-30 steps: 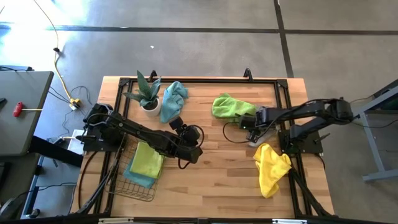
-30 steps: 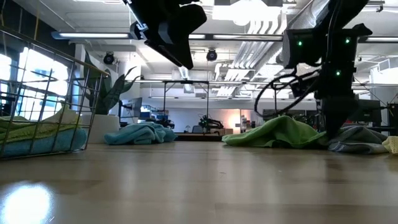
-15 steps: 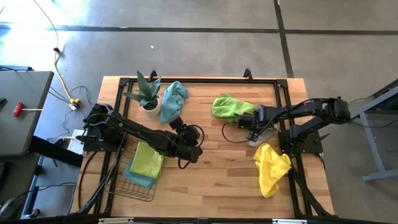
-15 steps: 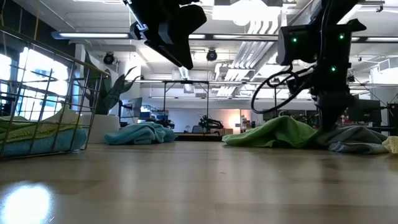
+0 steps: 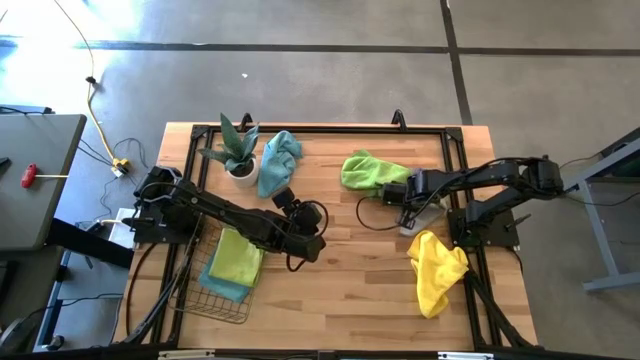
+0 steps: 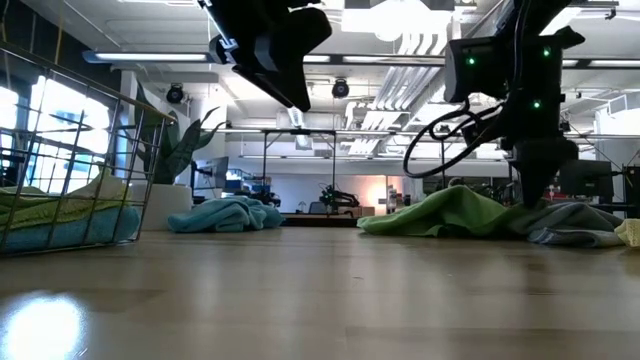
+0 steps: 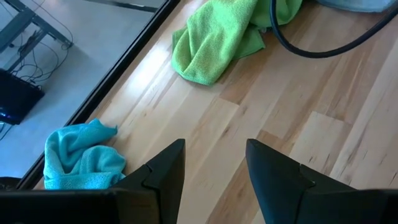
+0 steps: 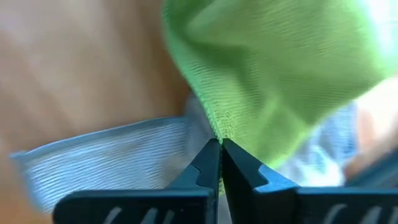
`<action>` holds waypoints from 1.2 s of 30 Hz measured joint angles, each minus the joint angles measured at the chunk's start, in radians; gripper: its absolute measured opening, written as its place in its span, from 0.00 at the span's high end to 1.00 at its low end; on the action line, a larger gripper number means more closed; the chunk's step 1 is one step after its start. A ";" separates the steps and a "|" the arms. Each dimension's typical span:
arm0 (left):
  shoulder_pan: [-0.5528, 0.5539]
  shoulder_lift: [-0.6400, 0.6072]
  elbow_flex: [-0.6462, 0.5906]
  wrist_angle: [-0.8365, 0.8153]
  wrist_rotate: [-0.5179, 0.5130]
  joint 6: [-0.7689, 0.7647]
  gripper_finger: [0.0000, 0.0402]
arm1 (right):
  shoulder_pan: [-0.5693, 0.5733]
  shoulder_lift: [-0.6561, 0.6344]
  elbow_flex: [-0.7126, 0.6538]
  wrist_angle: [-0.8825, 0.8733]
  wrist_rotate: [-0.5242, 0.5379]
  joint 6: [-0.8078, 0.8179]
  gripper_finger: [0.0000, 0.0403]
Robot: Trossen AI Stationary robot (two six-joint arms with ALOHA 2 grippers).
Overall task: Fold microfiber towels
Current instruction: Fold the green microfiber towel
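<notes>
Four loose towels are being counted on the table [image 5: 340, 290]: one teal towel [image 5: 278, 160] beside the plant [image 5: 234, 150], one green towel [image 5: 368, 170], one grey towel [image 8: 112, 155] just beside it, one yellow towel [image 5: 436, 268]. Two more are lying folded in the basket [image 5: 205, 295], green over teal. The right gripper [image 8: 221, 152] is being held pressed together, pinching the green towel's edge. The left gripper [image 7: 214, 165] is being held spread above bare wood.

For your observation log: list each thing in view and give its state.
Left gripper: open, empty, above bare wood.
Right gripper: shut at the green towel's edge.
Green towel: crumpled.
Grey towel: under the green one.
Teal towel: crumpled beside the plant.
Yellow towel: crumpled.
Basket: holds folded towels.
</notes>
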 joint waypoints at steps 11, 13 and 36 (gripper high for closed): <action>0.000 0.000 0.000 0.000 0.130 0.103 0.61 | 0.070 0.000 0.194 0.016 -0.220 -0.076 1.00; 0.000 0.000 0.000 0.000 0.153 0.158 0.61 | 0.090 0.000 0.261 0.006 -0.250 -0.093 1.00; 0.051 0.000 -0.112 0.906 0.425 0.741 0.61 | 0.271 0.000 0.627 -0.105 -0.338 0.026 1.00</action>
